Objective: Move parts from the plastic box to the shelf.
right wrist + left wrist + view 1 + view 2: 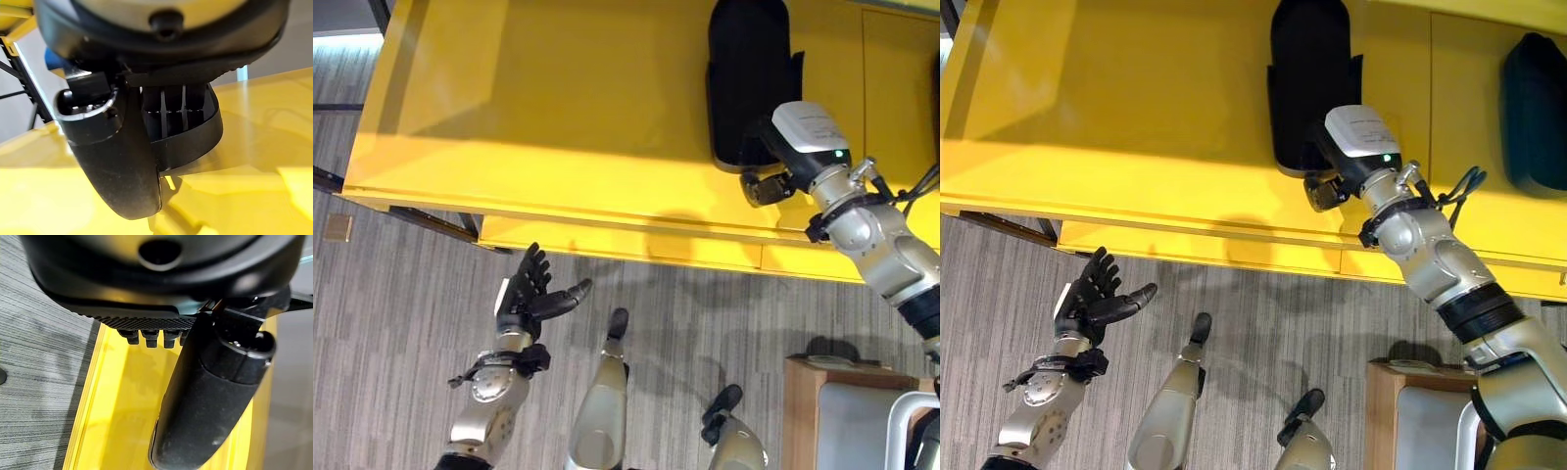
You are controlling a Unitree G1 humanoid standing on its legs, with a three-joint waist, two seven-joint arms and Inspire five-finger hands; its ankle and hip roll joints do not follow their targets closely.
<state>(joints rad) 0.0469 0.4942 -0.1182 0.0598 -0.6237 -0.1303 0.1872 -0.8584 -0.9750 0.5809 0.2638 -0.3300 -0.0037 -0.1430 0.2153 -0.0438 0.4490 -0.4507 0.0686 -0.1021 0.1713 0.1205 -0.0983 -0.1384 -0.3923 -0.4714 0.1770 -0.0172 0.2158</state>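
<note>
Here, right hand (1324, 186) gripping black part (1307, 78) lying lengthwise into yellow shelf (1136, 117), left hand (1087, 299) spread.

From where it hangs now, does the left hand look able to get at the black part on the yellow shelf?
Probably not: the left hand hangs open below the yellow shelf, while the black part lies far across, at the right hand.

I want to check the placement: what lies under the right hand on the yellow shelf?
A black part lies on the yellow shelf; the right hand reaches it, its fingers hidden behind it.
</note>
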